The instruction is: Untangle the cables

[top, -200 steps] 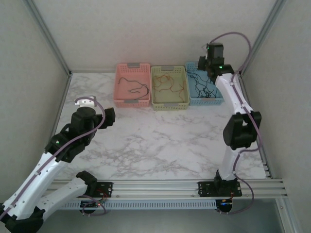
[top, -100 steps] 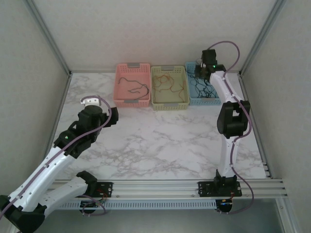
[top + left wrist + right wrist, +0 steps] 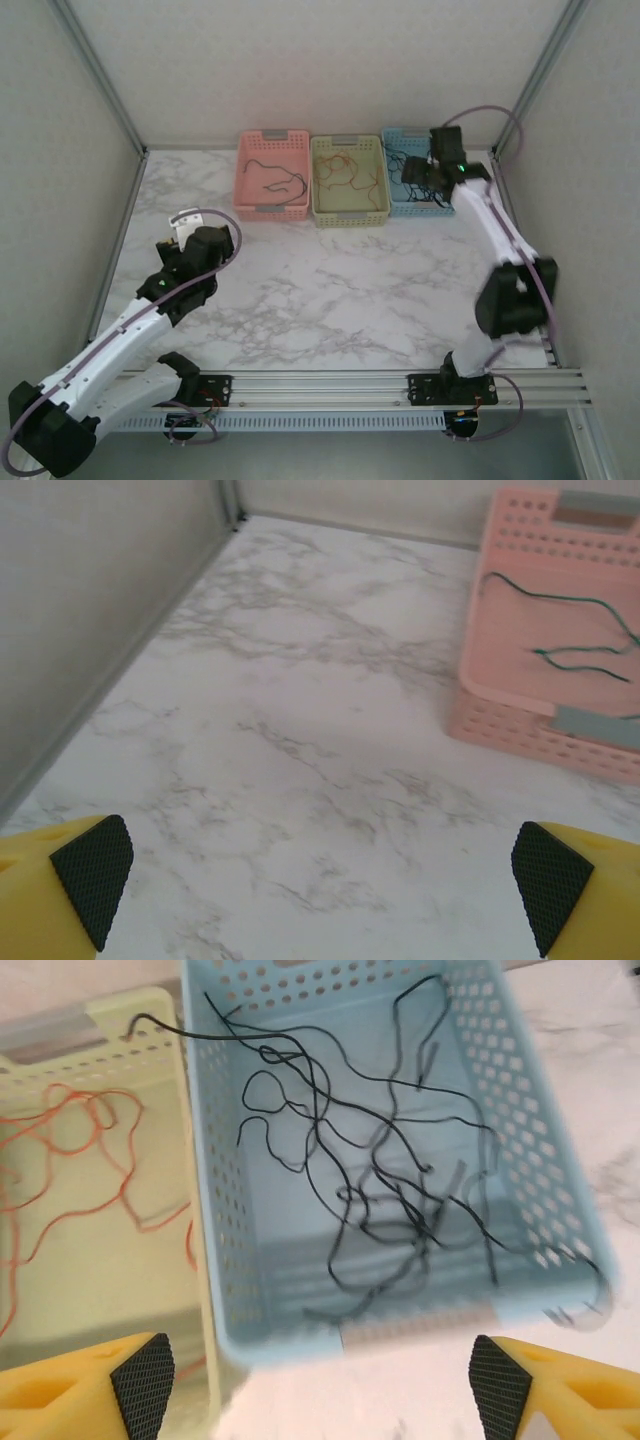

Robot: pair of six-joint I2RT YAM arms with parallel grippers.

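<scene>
- Right gripper, mine, hangs spread wide over the blue basket.
- Black cables: thin limp loops, tangled, running mostly along the perforated plastic basket's length.

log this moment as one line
right gripper: open over blue basket | black cables: tangled in basket | left gripper: open, empty, above table

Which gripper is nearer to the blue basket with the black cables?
Right. The right gripper hangs over the blue basket; the left gripper is across the table, left of the pink basket.
</scene>
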